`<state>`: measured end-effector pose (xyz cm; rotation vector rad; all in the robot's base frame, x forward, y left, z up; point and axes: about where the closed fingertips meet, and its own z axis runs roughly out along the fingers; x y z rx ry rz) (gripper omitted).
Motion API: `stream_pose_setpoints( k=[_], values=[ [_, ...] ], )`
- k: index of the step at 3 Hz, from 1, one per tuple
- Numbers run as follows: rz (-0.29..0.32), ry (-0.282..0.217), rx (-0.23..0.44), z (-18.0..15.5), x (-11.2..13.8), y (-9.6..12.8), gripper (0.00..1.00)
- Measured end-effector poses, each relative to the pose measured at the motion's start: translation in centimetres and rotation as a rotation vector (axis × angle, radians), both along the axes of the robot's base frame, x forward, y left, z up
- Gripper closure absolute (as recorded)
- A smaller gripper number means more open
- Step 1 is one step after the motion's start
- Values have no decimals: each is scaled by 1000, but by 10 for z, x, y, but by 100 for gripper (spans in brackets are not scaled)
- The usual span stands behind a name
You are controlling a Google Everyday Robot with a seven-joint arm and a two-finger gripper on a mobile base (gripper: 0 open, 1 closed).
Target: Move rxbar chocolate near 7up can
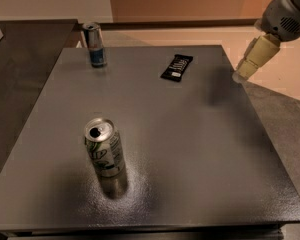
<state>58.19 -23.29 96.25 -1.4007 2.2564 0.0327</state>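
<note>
Found the chocolate bar (177, 67) lying flat on the grey table (200, 154), up by the table's far edge and a bit right of its middle, black wrapper with white print, set at a slant with the far short end leaning toward the table's right side. Spotted the soda can (104, 148) standing upright in the near left part of the table, white and green with a silver top and a dark opening facing up, plus a soft shadow spilling toward the table's near edge. Saw those two sitting well apart, with a wide stretch of bare tabletop between them. Also noticed a slimmer blue and silver can (94, 44) upright near the table's far left corner, left of the bar and not touching it. Caught the gripper (240, 75) up in the air just past the table's right edge, close to the far right corner, cream coloured and pointing down and leftward at the tabletop, attached to a rounded grey arm (287, 11) higher up beyond that same corner. Touched neither the bar nor either can. Honestly couldn't tell whether the gripper was clenched or released. Made out a faint dark shadow (217, 86) on the tabletop just inside the right edge, beside the gripper. Also clocked a darker counter (20, 94) running along the table's left edge, near the blue can's side.
</note>
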Motion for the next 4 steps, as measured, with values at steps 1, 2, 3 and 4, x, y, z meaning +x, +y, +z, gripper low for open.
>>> stream_pose_setpoints(
  k=[1,2,3,4],
  values=[
    [-10,10,68,-22,34,17,0],
    [-10,36,120,-51,62,36,0],
    [-11,60,170,-75,83,53,0],
    [-4,84,222,-89,97,68,0]
  ],
)
